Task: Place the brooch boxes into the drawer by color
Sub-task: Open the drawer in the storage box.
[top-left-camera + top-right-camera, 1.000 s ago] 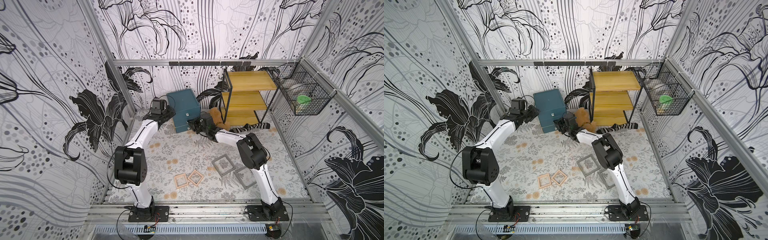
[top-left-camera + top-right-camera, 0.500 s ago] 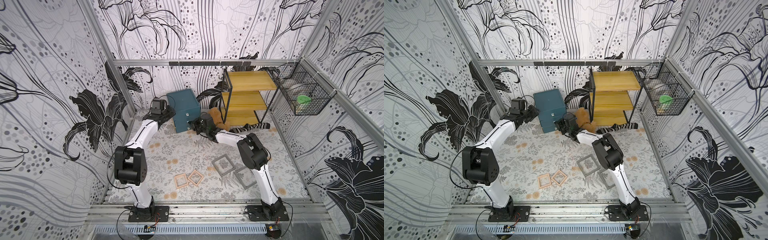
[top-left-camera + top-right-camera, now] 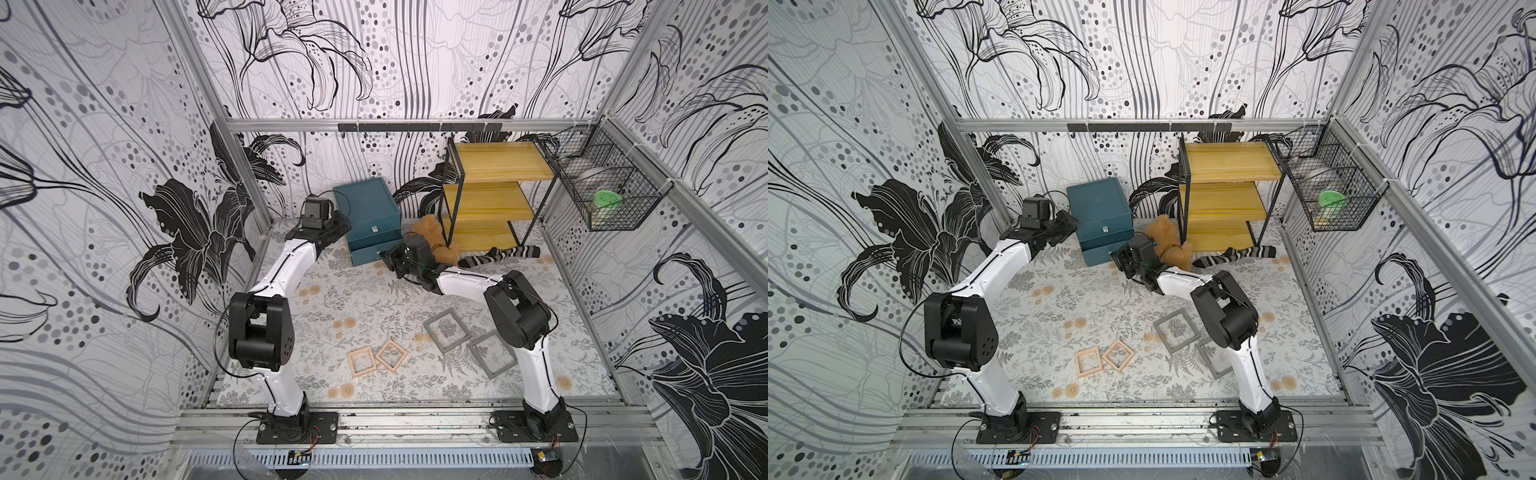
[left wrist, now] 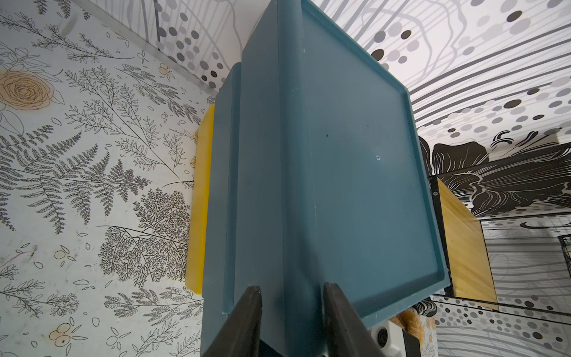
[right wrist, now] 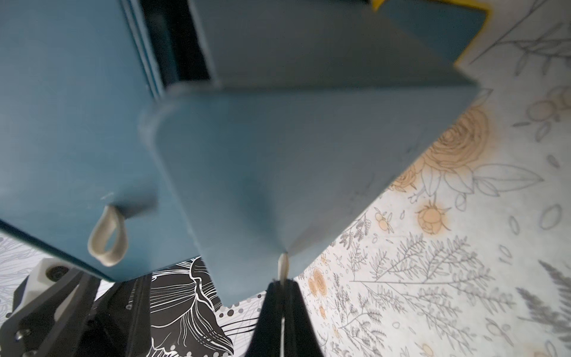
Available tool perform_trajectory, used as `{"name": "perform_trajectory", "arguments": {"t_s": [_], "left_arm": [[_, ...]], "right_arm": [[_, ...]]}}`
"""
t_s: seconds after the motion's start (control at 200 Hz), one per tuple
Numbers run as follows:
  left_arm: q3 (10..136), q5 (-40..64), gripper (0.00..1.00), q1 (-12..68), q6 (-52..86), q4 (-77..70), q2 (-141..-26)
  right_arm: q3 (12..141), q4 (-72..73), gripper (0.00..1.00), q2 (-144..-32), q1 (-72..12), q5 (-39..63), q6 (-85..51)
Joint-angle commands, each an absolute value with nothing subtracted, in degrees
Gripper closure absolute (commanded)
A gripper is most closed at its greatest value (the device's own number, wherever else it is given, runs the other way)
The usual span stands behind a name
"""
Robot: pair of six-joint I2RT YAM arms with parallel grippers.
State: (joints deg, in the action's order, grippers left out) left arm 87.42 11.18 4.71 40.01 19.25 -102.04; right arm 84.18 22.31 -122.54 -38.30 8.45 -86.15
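Observation:
The drawer [image 3: 365,208] is a teal chest at the back of the mat, and its lower drawer front [image 3: 365,254] stands pulled out a little. My right gripper [image 5: 282,279] is shut on that drawer's pale loop pull [image 5: 283,262] and shows in both top views [image 3: 386,259] [image 3: 1117,259]. My left gripper [image 4: 290,287] clamps the chest's side corner [image 3: 340,226]. Two grey brooch boxes [image 3: 446,331] [image 3: 492,353] and two pale pinkish ones [image 3: 362,361] [image 3: 391,354] lie on the near mat. A yellow edge [image 4: 197,216] shows past the pulled-out drawer; what it belongs to I cannot tell.
A yellow shelf rack [image 3: 494,166] with a black frame stands right of the chest. A brown plush toy [image 3: 428,232] and a striped sock [image 3: 498,255] lie at its foot. A wire basket [image 3: 606,191] hangs on the right wall.
My right gripper's jaws have closed on the lower drawer's pull. My right arm has moved a little, my left arm has not, and the boxes on the mat lie as before.

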Motion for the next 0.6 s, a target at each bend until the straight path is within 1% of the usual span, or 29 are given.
{"name": "perform_trajectory", "arguments": {"t_s": [0.0, 0.596], "left_arm": [[88.0, 11.4, 0.62, 4.4, 39.2, 22.5, -102.5], [88.2, 11.5, 0.62, 4.4, 39.4, 22.3, -102.6]], "right_arm": [[81.9, 23.1, 1.00, -118.5, -38.9, 7.7, -85.8], [70.6, 22.0, 1.00, -109.1, -41.6, 7.3, -85.2]]}}
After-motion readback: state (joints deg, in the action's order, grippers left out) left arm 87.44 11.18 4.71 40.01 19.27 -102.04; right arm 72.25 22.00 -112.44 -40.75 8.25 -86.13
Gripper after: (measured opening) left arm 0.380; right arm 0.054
